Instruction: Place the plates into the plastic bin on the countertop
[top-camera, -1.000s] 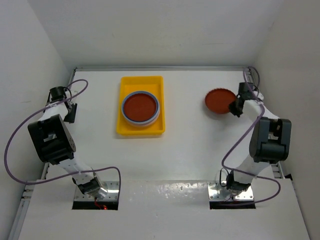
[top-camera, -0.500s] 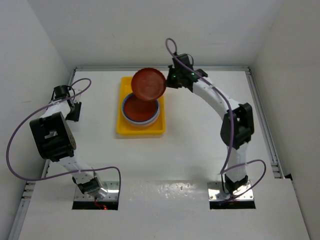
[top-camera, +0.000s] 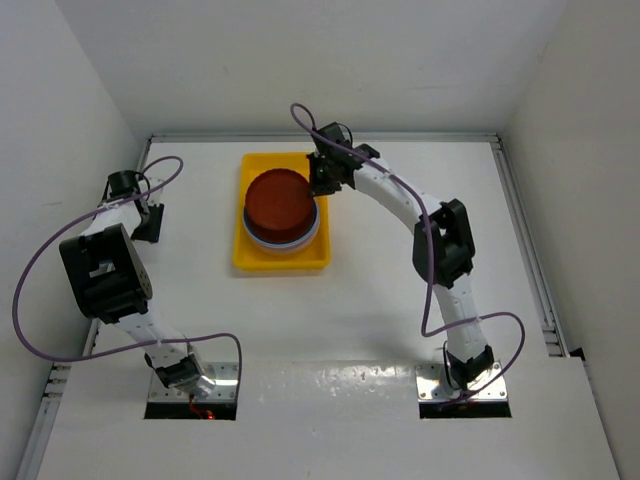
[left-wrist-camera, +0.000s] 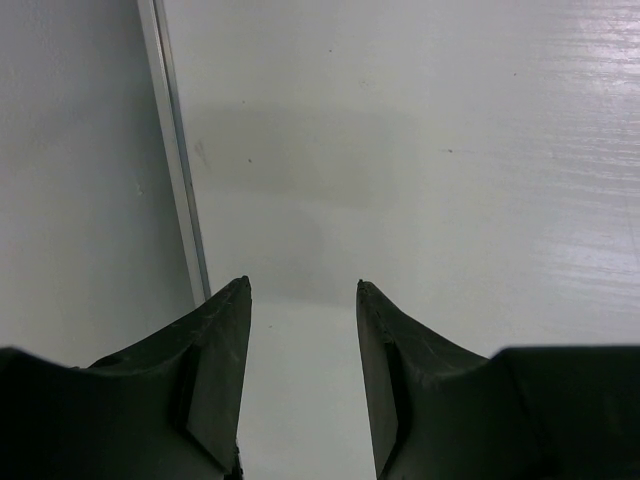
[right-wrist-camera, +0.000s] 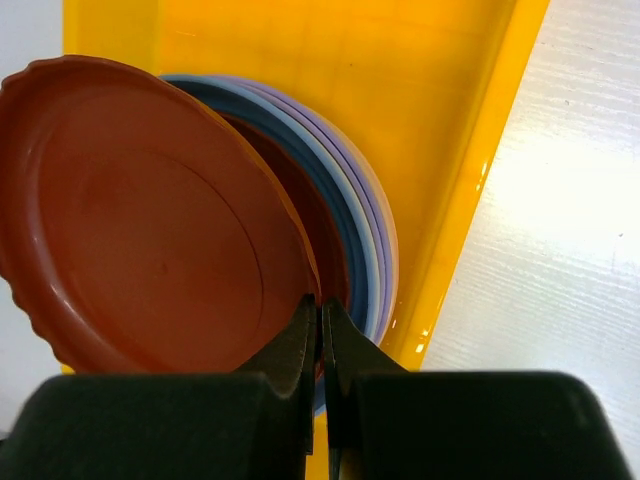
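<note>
The yellow plastic bin (top-camera: 250, 255) (right-wrist-camera: 440, 120) sits at the back middle of the white countertop (top-camera: 400, 280). Inside it lies a stack of plates (top-camera: 312, 228) (right-wrist-camera: 365, 230) with blue and lavender rims. My right gripper (top-camera: 318, 180) (right-wrist-camera: 321, 305) is shut on the rim of a dark red fluted plate (top-camera: 278, 200) (right-wrist-camera: 150, 220), which hangs tilted just over the stack. Another dark red plate (right-wrist-camera: 320, 235) shows on top of the stack beneath it. Far left, near the wall, my left gripper (top-camera: 147, 222) (left-wrist-camera: 303, 288) stands open over bare countertop with nothing between its fingers.
White walls close in the countertop on the left, back and right. A metal rail (left-wrist-camera: 180, 180) runs along the left wall beside my left gripper. Purple cables loop from both arms (top-camera: 40, 270).
My right arm swung from the right side across to the bin, carrying the dark red plate, and has brought it over the stack. The left arm stayed put.
</note>
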